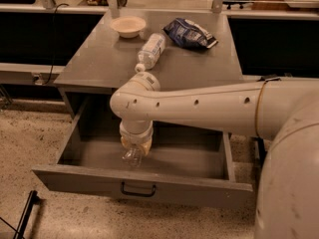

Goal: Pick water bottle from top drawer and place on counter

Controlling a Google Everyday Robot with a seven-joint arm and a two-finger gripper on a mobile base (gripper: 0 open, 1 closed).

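Two bottles, one water bottle (132, 156) in the single end effector (135, 144) over the top drawer (199, 185), one white-capped bottle (150, 51) behind the drawer, one bowl (128, 26), one snack bag (189, 33)

Cream-white tubular arm (199, 111) – small dark holes, tan band – gripper (133, 152) inside top drawer (199, 193)

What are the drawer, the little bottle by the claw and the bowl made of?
The top drawer: probably metal, dull grey, thin flat walls. The water bottle, at the claw down inside the drawer: clear plastic, see-through. The bowl on the counter: pale and smooth, ceramic or plastic; cannot tell.
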